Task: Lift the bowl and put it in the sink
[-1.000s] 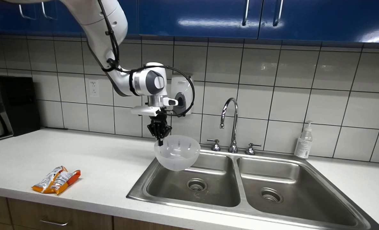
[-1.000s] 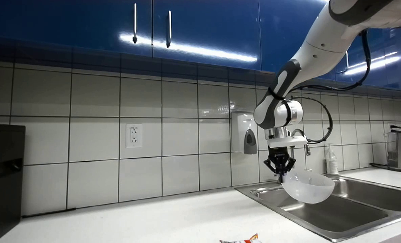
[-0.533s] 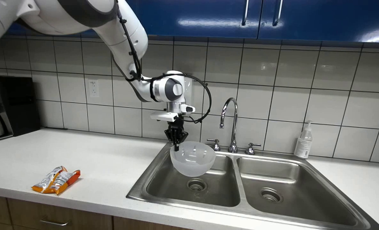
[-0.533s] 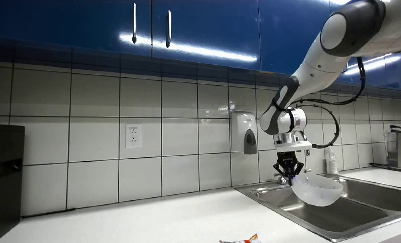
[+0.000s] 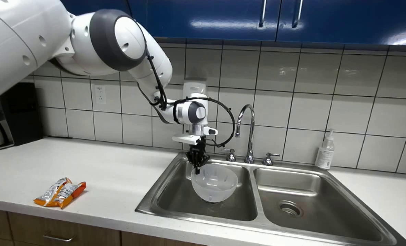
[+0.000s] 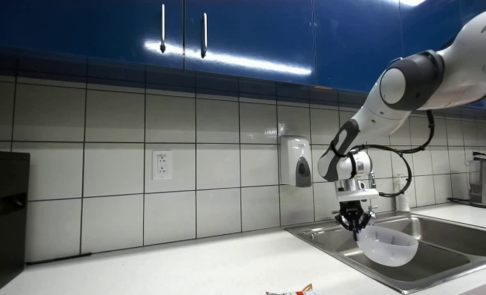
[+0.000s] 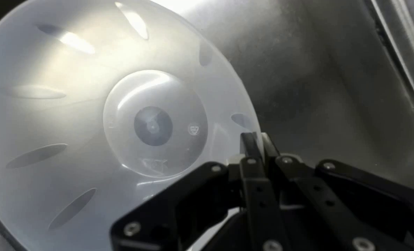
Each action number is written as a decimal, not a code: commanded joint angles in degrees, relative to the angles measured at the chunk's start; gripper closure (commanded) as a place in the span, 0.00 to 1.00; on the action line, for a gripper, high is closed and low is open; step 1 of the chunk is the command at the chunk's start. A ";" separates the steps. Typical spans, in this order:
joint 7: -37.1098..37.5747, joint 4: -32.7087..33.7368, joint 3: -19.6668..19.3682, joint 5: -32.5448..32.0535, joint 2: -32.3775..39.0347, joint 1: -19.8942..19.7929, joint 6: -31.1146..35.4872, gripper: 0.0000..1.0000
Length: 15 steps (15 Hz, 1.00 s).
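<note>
The bowl (image 5: 214, 186) is wide, round and see-through. It hangs by its rim from my gripper (image 5: 197, 170), which is shut on it. The bowl also shows in an exterior view (image 6: 388, 248), with the gripper (image 6: 355, 234) at its left rim. In the wrist view the bowl (image 7: 154, 92) fills the left, and the gripper (image 7: 258, 140) pinches its edge between both fingers. The steel sink (image 5: 150, 201) has two basins. The bowl is low in or over the left basin and hides its drain. I cannot tell whether it touches the basin floor.
A curved chrome faucet (image 5: 250, 133) stands behind the sink, close right of the arm, between two handles. A soap bottle (image 5: 325, 152) stands at the back right. A snack packet (image 5: 61, 193) lies on the counter (image 5: 114, 177) at left. A dispenser (image 6: 296, 160) hangs on the wall.
The gripper has carried the bowl right and down, from above the sink's left back edge to low over the left basin, covering its drain. The packet has not moved.
</note>
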 commanded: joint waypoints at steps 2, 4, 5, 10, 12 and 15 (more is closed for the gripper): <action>-1.48 9.38 0.33 1.03 6.96 -1.45 -4.28 0.99; -1.23 11.55 0.19 0.89 8.90 -1.59 -5.16 0.99; -1.07 12.58 0.13 0.84 9.76 -1.63 -5.62 0.99; -0.52 16.96 -0.25 0.33 12.98 -1.63 -7.72 0.99; -0.51 18.38 -0.44 0.03 13.85 -1.59 -8.63 0.68; -0.82 19.41 -0.43 -0.05 14.05 -1.65 -10.61 0.47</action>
